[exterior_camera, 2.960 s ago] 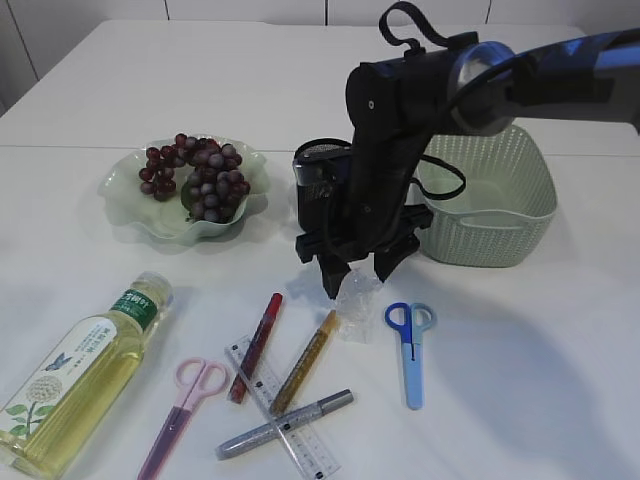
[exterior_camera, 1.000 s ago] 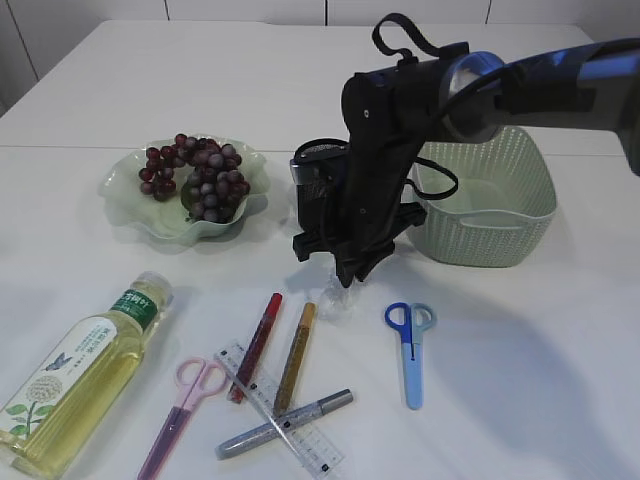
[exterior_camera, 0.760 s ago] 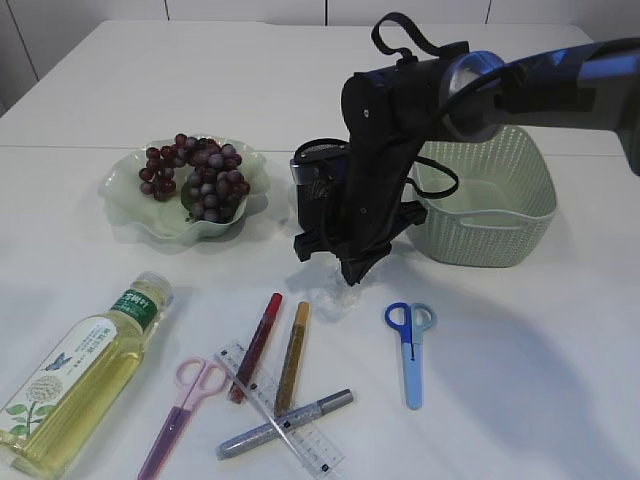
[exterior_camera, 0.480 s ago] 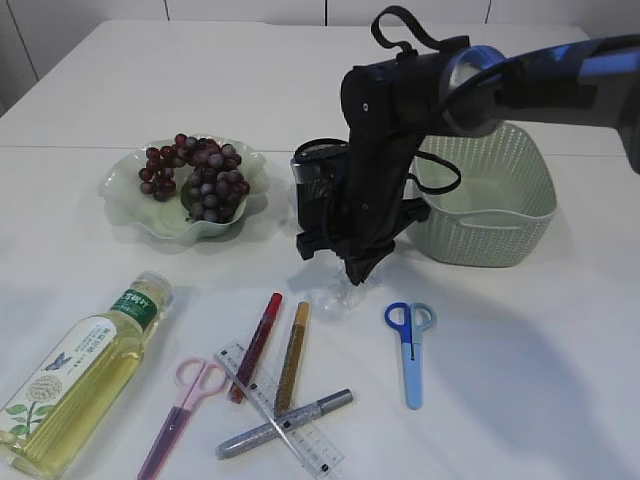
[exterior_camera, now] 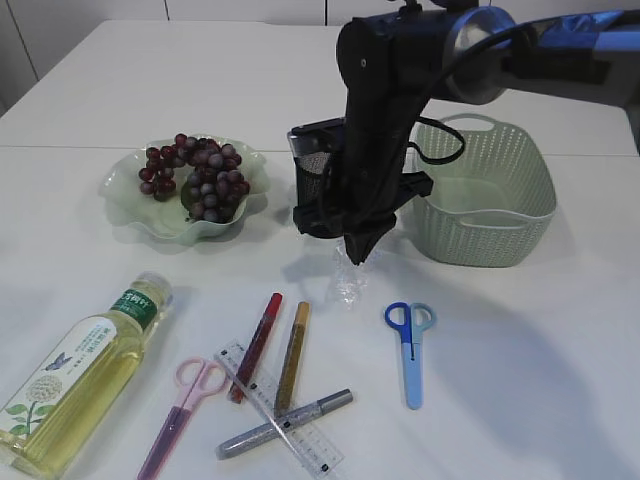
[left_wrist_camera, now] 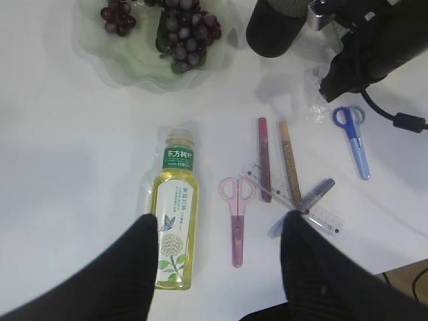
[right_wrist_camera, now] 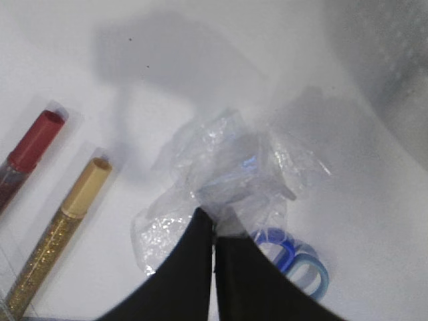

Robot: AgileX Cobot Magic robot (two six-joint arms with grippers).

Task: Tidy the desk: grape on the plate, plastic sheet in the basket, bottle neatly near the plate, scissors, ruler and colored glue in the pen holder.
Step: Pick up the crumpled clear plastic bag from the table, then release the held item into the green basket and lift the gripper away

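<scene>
— Where's the sheet [right_wrist_camera: 227,177]?
— Pinched in the right pincer [right_wrist_camera: 214,231], hanging clear of the tabletop [exterior_camera: 520,350] beside the basket [exterior_camera: 500,215].
— And the left pincer [left_wrist_camera: 217,267]?
— Spread wide above the bottle [left_wrist_camera: 174,217] and pink scissors [left_wrist_camera: 236,214], holding nothing.

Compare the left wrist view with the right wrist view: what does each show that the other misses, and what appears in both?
Only the left wrist view shows the bottle, the pink scissors, the silver glue pen, the grapes on the plate, and the black pen holder.

Only the right wrist view shows the right gripper close up, its jaws pinched together on the crumpled plastic sheet.

Both show the plastic sheet, the red glue pen, the gold glue pen, the ruler and the blue scissors.
</scene>
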